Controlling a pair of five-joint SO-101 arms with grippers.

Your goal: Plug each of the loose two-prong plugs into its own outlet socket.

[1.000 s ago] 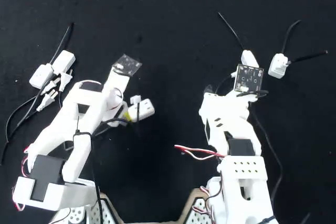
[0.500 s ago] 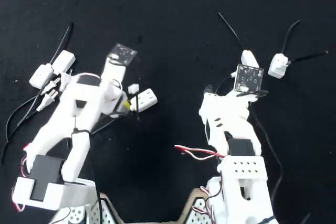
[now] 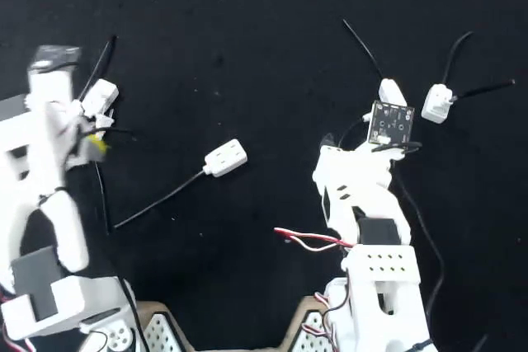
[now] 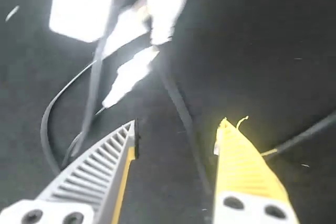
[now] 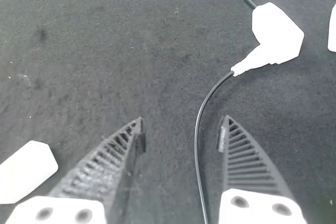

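A white outlet socket [image 3: 224,157] with a black cord lies alone near the table's middle. At the far left, my left arm [image 3: 45,133] hangs over a cluster of white plugs and sockets [image 3: 89,105]. My left gripper [image 4: 176,129] is open just short of two loose two-prong plugs [image 4: 131,72] and a white socket block [image 4: 89,9], with a black cord [image 4: 181,114] running between its fingers. My right gripper [image 5: 182,124] is open and holds nothing. A white plug [image 5: 275,30] [image 3: 392,91] with its thin cord lies just ahead of it. Another white socket [image 3: 437,103] sits further right.
Black cords [image 3: 157,199] trail over the black table top, one from the middle socket toward the left arm's base. A red and white wire [image 3: 309,241] sticks out from the right arm [image 3: 363,187]. A small white piece [image 5: 26,171] lies beside the right gripper.
My left arm has swung from the middle socket far to the left, over the plug cluster. The socket shifted slightly, then stayed put. The right arm has not moved.
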